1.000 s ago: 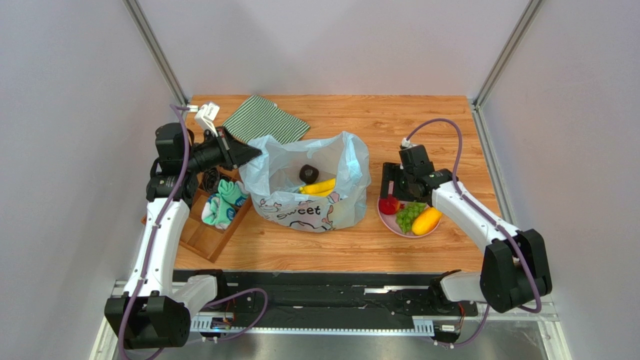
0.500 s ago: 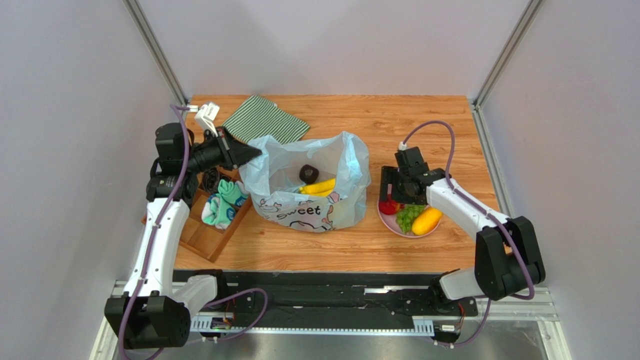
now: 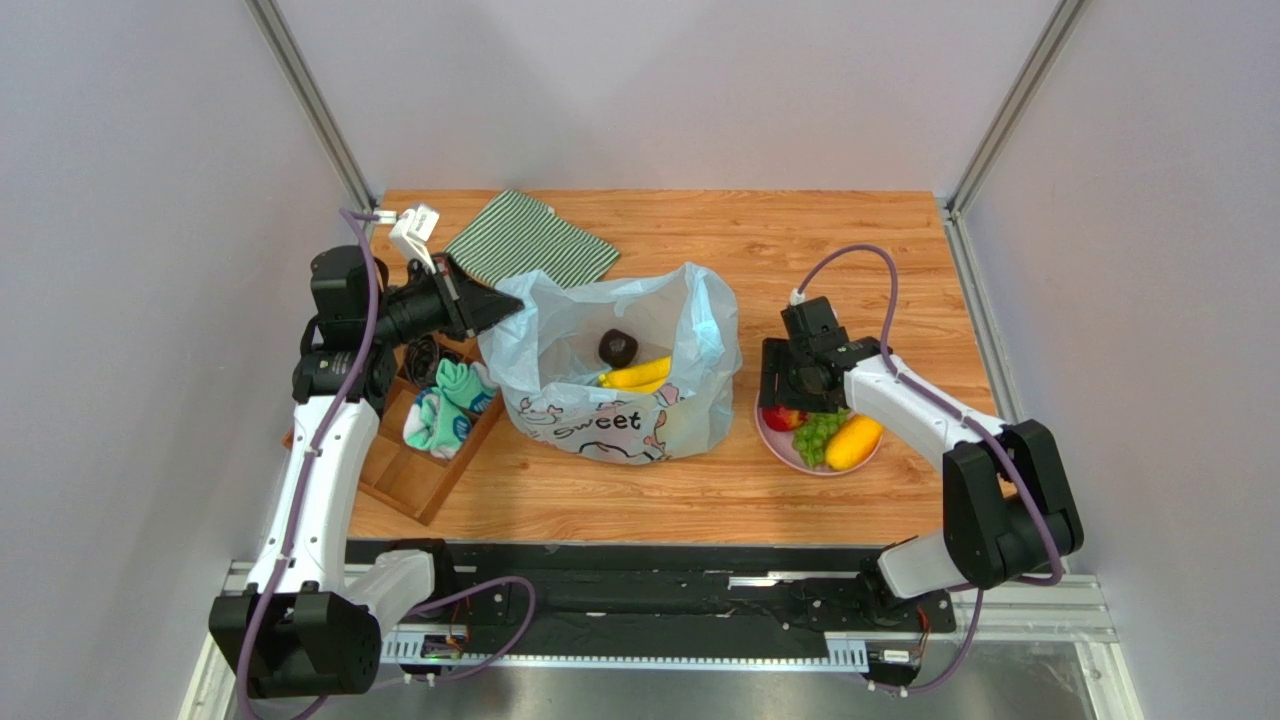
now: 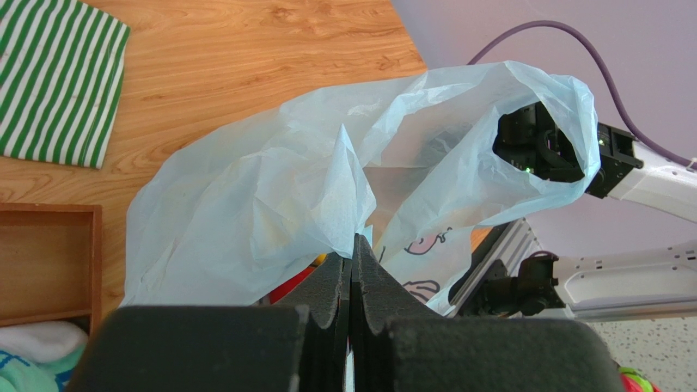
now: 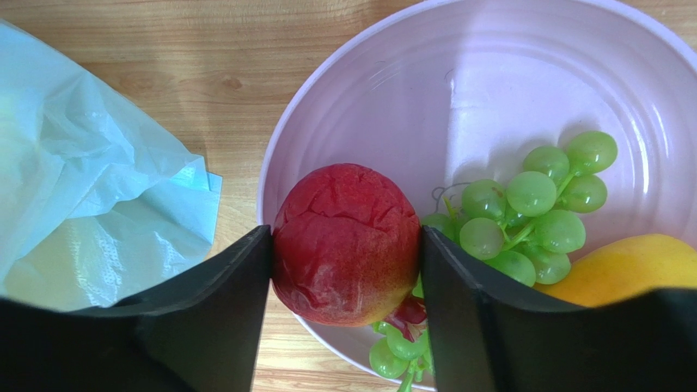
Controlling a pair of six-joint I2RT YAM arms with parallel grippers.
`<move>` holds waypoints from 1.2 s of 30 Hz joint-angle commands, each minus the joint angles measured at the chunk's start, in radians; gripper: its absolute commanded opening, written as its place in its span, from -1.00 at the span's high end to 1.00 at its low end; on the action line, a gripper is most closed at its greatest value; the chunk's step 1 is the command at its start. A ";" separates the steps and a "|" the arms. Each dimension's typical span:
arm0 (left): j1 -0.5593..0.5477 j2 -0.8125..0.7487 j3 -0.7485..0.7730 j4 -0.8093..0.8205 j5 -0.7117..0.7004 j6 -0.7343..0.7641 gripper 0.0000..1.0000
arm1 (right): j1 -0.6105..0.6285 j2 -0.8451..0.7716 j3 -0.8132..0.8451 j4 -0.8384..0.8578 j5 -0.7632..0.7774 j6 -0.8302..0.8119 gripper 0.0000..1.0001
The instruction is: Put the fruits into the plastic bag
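My right claw (image 5: 345, 238) pinches the red apple (image 5: 344, 204) from both sides on the pink plate (image 5: 491, 73), with the green grapes (image 5: 532, 196) at its 3 o'clock. My left claw (image 4: 352, 269), pressed together, grips the rim of the plastic bag (image 4: 270, 196), which is at 9 o'clock from the plate.

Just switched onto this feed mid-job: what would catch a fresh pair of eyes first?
The pale-blue plastic bag at table centre, its rim pinched up by the shut left gripper, with a banana and a dark avocado inside. Right of it, the right gripper clamps a red apple on the pink plate, beside green grapes and a mango.
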 commanded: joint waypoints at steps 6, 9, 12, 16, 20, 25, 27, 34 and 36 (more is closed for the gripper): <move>0.008 -0.012 0.000 0.038 0.006 -0.005 1.00 | 0.004 -0.020 -0.005 0.017 0.017 0.008 0.03; 0.008 -0.012 0.000 0.038 0.006 -0.007 1.00 | 0.004 -0.037 -0.006 0.014 0.017 0.011 0.08; 0.008 -0.012 -0.002 0.039 0.005 -0.007 1.00 | 0.005 -0.071 -0.005 0.013 0.021 0.014 0.11; 0.008 -0.012 0.000 0.038 0.005 -0.005 1.00 | 0.005 -0.164 -0.026 0.032 0.049 0.016 0.16; 0.008 -0.012 0.000 0.038 0.005 -0.007 1.00 | 0.013 -0.331 -0.075 0.094 0.051 0.011 0.21; 0.008 -0.011 -0.002 0.039 0.006 -0.008 1.00 | 0.013 -0.570 -0.126 0.209 0.020 0.051 0.19; 0.008 -0.011 -0.002 0.041 0.008 -0.011 1.00 | 0.014 -0.673 -0.131 0.270 -0.024 0.072 0.18; 0.008 -0.011 -0.005 0.045 0.011 -0.015 1.00 | 0.025 -0.761 -0.043 0.454 -0.271 0.155 0.19; 0.006 -0.011 -0.005 0.047 0.011 -0.016 1.00 | 0.057 -0.741 -0.005 0.503 -0.331 0.157 0.19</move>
